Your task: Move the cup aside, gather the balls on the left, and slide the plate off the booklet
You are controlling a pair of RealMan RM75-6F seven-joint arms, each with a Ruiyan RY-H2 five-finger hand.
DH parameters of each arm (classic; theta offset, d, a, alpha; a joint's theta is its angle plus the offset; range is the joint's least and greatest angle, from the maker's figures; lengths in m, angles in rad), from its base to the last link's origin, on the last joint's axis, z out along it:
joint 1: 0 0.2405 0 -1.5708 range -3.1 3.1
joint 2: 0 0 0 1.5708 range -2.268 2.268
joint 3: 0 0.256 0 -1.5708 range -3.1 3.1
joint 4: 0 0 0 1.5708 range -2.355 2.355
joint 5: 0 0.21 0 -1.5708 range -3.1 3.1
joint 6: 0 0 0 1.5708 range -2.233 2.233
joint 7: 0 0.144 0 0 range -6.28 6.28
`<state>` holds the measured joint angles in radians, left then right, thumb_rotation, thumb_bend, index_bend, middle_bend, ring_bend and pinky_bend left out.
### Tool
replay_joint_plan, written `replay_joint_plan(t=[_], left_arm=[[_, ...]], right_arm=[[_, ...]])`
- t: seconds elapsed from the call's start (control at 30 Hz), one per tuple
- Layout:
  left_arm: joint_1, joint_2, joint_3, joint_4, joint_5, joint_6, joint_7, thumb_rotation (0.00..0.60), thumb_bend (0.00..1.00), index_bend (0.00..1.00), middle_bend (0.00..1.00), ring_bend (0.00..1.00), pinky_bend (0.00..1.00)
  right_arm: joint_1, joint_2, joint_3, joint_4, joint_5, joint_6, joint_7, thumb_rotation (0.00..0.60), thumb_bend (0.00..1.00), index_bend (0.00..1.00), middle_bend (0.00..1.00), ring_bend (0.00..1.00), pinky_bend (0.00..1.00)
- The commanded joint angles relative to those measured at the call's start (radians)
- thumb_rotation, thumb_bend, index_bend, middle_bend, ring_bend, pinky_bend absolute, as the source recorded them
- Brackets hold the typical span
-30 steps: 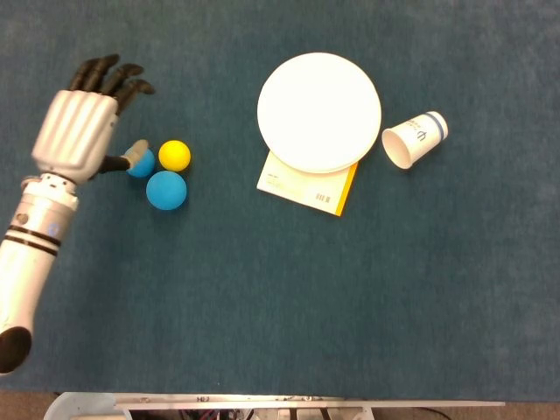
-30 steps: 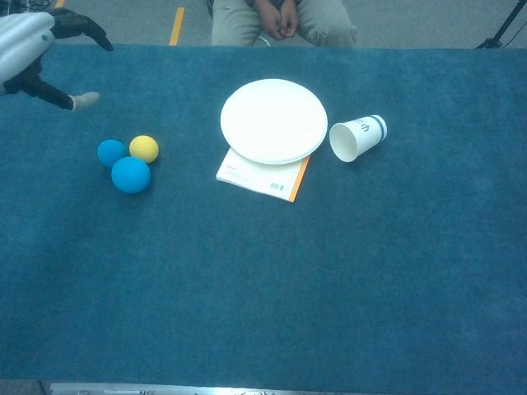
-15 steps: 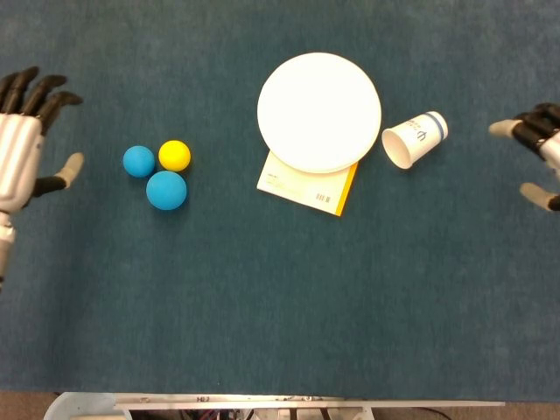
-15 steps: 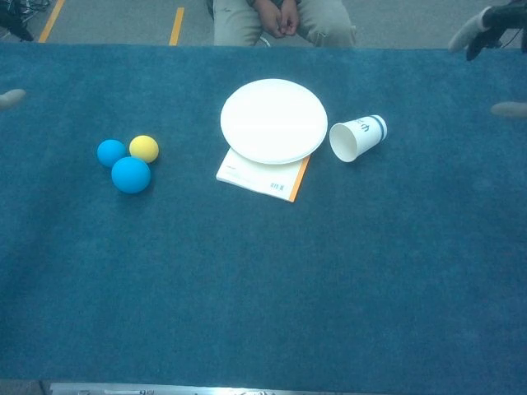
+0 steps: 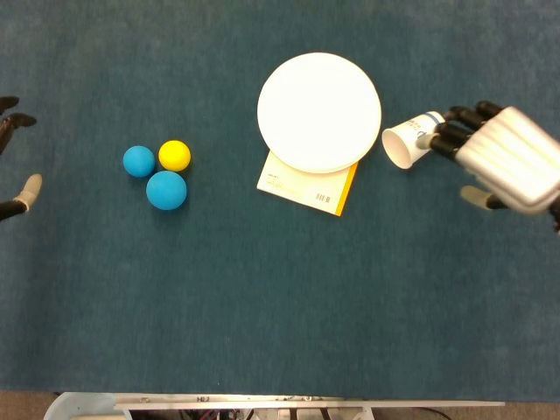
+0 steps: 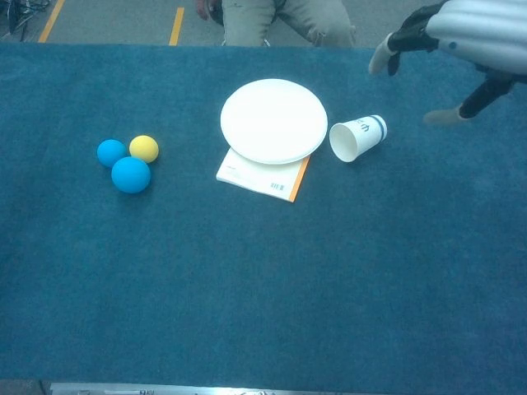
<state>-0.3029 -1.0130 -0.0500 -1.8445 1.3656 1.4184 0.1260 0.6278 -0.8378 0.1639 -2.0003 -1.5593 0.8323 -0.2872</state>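
Blue-carpeted bench point(image 5: 262, 289) under me; seated person point(image 6: 280, 20) at far edge, cut off above lap. My right robot hand point(image 5: 499, 162) above cup's base end, fingers spread, gripping nothing; contact with cup unclear. Cup point(image 5: 411, 140) on its side, mouth toward plate. Plate point(image 5: 319, 112) covers booklet's upper part; booklet point(image 5: 306, 188) mostly hidden. Small blue ball point(image 5: 138, 161), yellow ball point(image 5: 174, 155), larger blue ball point(image 5: 166, 190) clustered on left, touching. My left robot hand point(image 5: 13, 162) cut off by frame edge; only fingertips visible, apart.
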Motion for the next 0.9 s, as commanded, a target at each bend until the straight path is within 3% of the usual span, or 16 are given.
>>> replay_joint_plan(t=[0.03,0.4,0.57,0.9], left_arm=[[0.010,0.004,0.008,0.005,0.034,0.005,-0.011,0.600,0.28,0.26,0.17,0.07,0.09],[0.031,0.018,0.019,-0.021,0.073,-0.003,0.012,0.600,0.28,0.26,0.17,0.07,0.09],[0.048,0.028,0.021,-0.032,0.078,0.005,0.018,0.600,0.28,0.26,0.17,0.07,0.09],[0.073,0.041,0.018,-0.039,0.084,0.017,0.008,0.600,0.28,0.26,0.16,0.07,0.09]], right_arm=[[0.051,-0.033,0.009,-0.009,0.049,-0.068,-0.060,0.600,0.17,0.25,0.35,0.21,0.33],[0.271,-0.190,0.011,0.021,0.355,-0.249,-0.326,0.600,0.17,0.13,0.27,0.12,0.26],[0.376,-0.281,-0.020,0.051,0.498,-0.230,-0.458,0.600,0.17,0.10,0.26,0.08,0.22],[0.546,-0.449,-0.094,0.142,0.746,-0.156,-0.594,0.600,0.17,0.09,0.26,0.08,0.22]])
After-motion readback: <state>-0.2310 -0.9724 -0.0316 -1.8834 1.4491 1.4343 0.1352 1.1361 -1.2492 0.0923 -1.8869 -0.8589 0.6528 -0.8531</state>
